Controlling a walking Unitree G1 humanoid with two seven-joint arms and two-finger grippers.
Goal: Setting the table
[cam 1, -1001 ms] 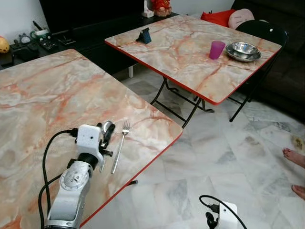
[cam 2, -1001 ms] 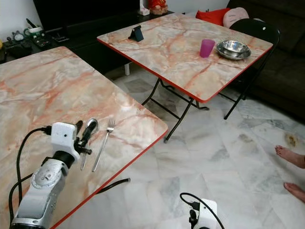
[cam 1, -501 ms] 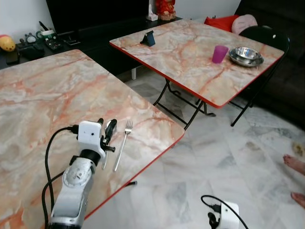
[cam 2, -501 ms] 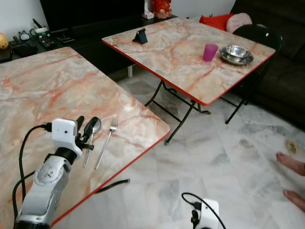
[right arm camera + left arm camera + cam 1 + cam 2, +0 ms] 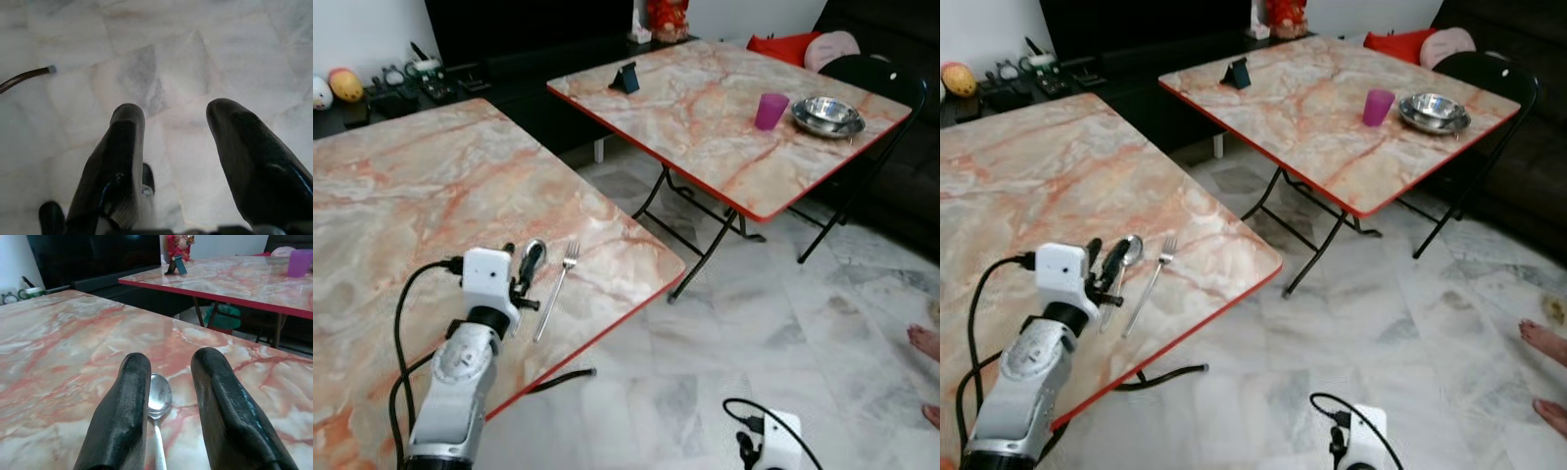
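Your left gripper point(image 5: 168, 396) hung parted over the spoon point(image 5: 159, 392), holding nothing; the spoon lay flat on the near surface point(image 5: 431, 196), with the fork point(image 5: 555, 291) just beside it at its 3 o'clock. So the cutlery was down, I judged. What remained: the pink cup point(image 5: 771, 111) and metal bowl point(image 5: 828, 116), waiting on the far surface point(image 5: 705, 98) at 1 o'clock. Your right gripper point(image 5: 173, 161) hung idle and open above the floor point(image 5: 156, 58). A gap of floor, folding legs and a person's bare feet point(image 5: 925, 343) at 4 o'clock lay between.
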